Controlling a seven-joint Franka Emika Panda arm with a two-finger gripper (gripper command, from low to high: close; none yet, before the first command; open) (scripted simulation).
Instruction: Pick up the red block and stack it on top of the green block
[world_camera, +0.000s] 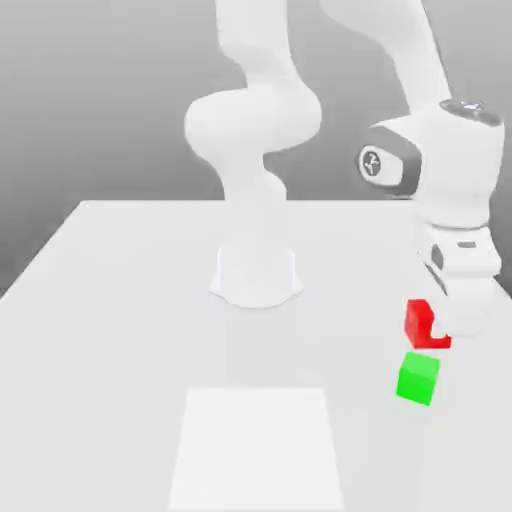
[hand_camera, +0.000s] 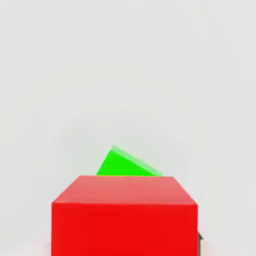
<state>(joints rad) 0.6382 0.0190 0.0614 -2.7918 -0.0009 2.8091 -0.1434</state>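
Fingers (world_camera: 438, 328) pinch the red block (world_camera: 416, 325); green block (world_camera: 417, 379) lies nearer, slightly toward the exterior view's left (and looks turned askew).

The red block (world_camera: 418, 322) sits near the green block (world_camera: 417, 379).

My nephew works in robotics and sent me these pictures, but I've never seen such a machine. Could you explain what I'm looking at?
It is one white robot arm rising from a pale table. The exterior view watches the scene from off the arm; the hand view comes from a camera on its hand. Toward the exterior view's right, the gripper is down at a red block, closed on it. Near it sits a green block, turned at a different angle, with nothing on top. A white square patch shows on the table too.
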